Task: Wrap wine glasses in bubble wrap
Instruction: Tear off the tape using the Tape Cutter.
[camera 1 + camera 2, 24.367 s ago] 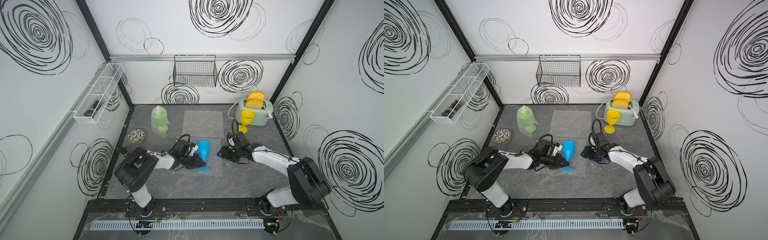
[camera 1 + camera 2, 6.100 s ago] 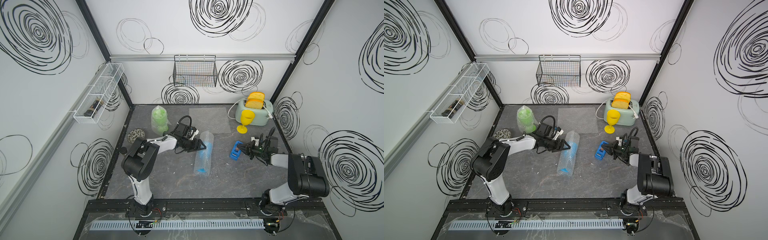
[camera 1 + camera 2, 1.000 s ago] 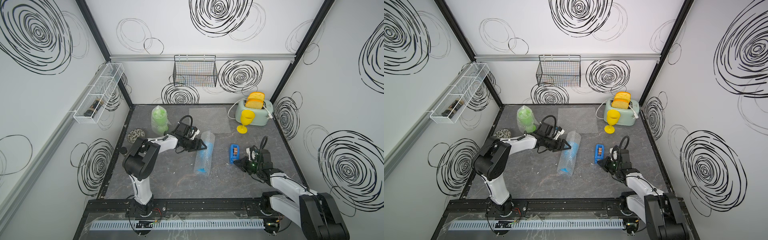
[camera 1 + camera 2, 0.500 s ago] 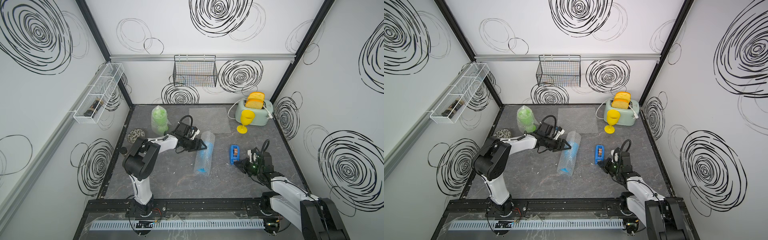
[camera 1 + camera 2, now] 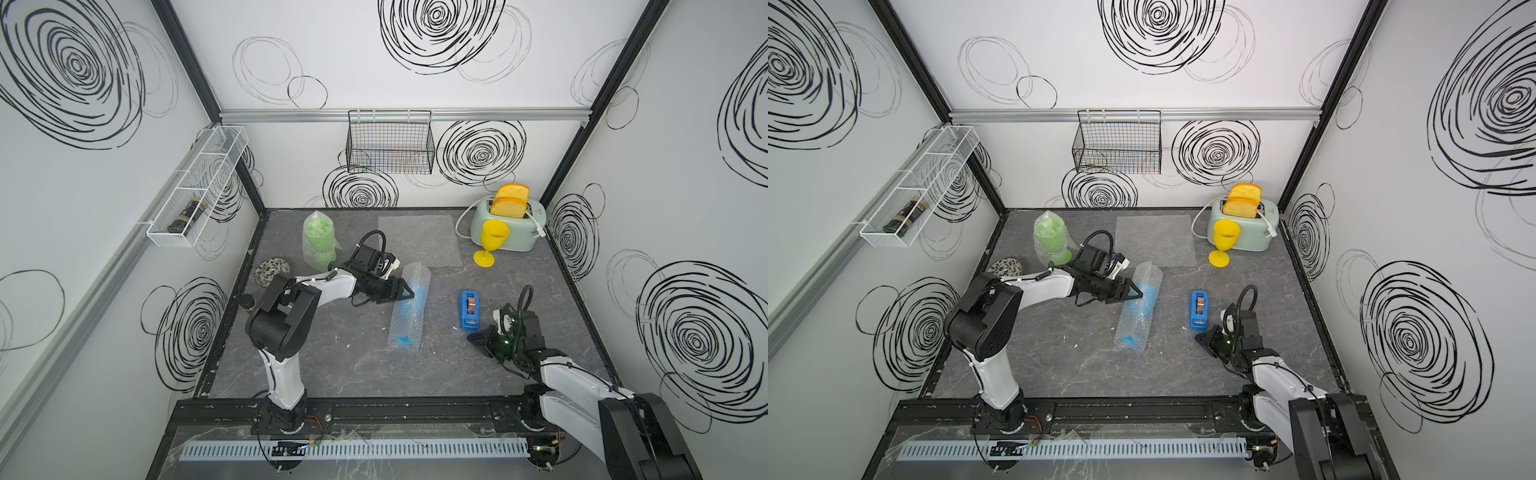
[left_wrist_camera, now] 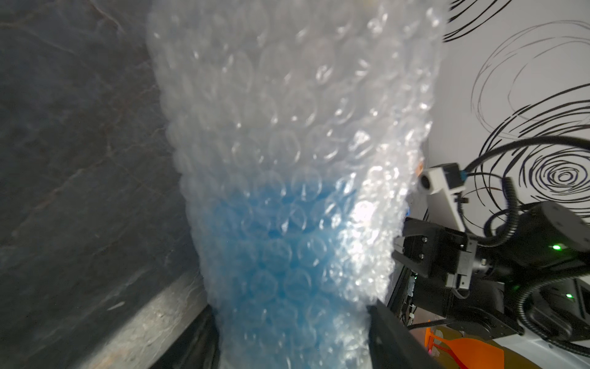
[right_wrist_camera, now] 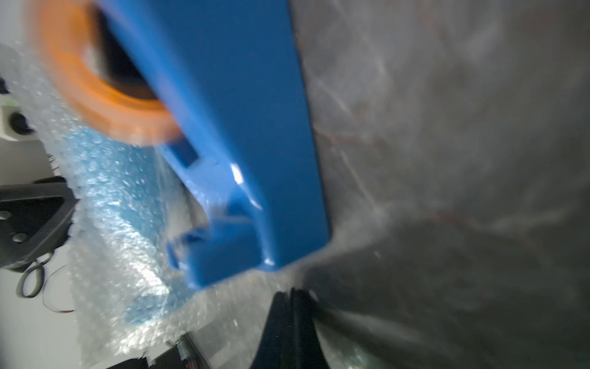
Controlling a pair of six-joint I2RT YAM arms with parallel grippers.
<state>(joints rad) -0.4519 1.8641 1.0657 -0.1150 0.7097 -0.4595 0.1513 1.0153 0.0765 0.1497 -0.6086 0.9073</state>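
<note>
Table top of grey stone look carries one flat clear bubble wrap sheet at the back. Goblets of plastic are three. The lime green goblet stands wrapped at back left. The yellow goblet stands bare before the mint toaster. The blue goblet lies in the middle, now rolled in wrap, where earlier it lay bare. One blue tape dispenser lies flat; some seconds ago it was tilted at the right gripper, now closed and empty beside its near end. The left gripper clasps the roll with wide jaws.
</note>
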